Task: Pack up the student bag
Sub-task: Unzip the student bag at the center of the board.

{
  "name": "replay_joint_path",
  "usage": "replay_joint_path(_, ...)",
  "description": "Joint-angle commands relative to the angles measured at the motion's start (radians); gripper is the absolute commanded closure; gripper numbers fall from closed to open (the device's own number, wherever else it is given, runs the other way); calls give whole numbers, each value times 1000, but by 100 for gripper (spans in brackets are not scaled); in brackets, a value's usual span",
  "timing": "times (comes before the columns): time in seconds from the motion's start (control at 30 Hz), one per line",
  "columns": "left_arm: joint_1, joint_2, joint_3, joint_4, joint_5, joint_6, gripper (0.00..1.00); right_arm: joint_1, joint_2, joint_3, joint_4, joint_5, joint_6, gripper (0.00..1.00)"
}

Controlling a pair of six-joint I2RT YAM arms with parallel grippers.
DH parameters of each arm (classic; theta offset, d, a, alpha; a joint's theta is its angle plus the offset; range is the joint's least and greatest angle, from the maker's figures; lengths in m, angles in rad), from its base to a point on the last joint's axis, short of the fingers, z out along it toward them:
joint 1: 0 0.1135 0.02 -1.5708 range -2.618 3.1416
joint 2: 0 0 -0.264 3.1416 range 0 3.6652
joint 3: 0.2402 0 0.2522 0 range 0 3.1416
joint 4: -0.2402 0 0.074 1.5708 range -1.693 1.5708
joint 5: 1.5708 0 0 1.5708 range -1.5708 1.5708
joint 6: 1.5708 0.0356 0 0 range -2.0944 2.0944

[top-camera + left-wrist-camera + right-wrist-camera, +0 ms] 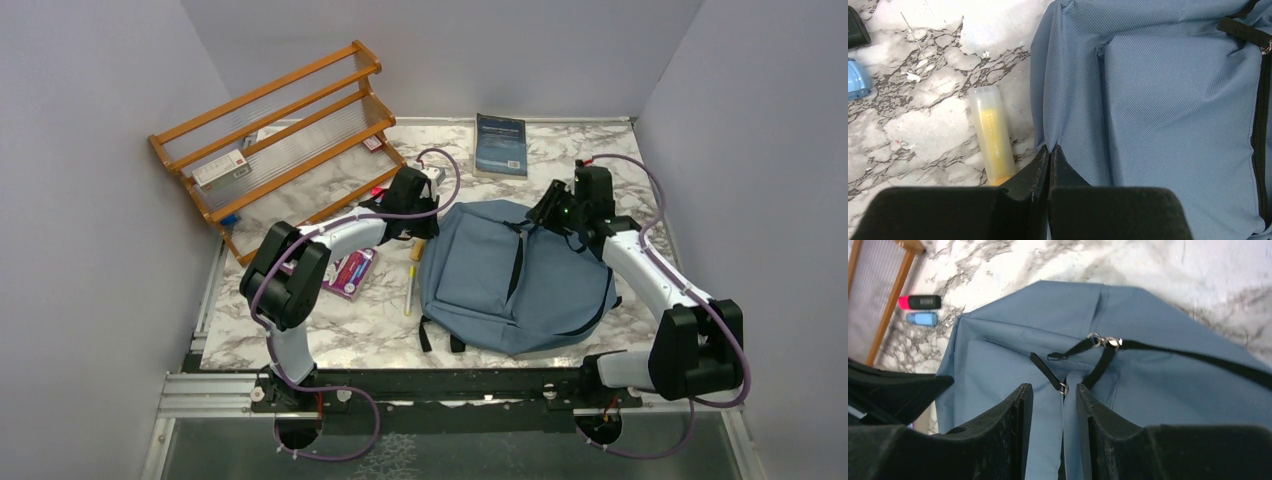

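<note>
The student bag (500, 290) lies flat on the marble table (330, 335). It sits in the middle and reaches toward the right edge and the near edge. Its black zipper (1198, 357) is closed along the part that shows.

The left gripper (1049, 150) is at the bag's left side, at the end nearer the far edge. Its fingers are pressed tight together, and a fold of blue cloth runs into the tips, so it looks like it is pinching the bag's edge. A see-through yellow tube (990, 132) lies on the table just beside that edge.

The right gripper (1053, 390) is over the far end of the bag. Its fingers are spread apart, one on each side of a raised strip of blue cloth and a small black zipper pull (1048, 372).

A dark book (500, 145) lies by the far edge. A wooden rack (280, 130) leans in the far left corner.
</note>
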Motion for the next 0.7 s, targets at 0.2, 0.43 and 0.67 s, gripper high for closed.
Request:
replay_joint_path(0.2,2,16,29,-5,30,13,100,-1,1,-72,-3,114,347,58)
replay_joint_path(0.43,3,19,29,-3,49,17,100,-1,44,-63,-2,136,382,58)
replay_joint_path(0.67,2,24,31,-4,54,19,100,-2,103,-41,-4,172,391,58)
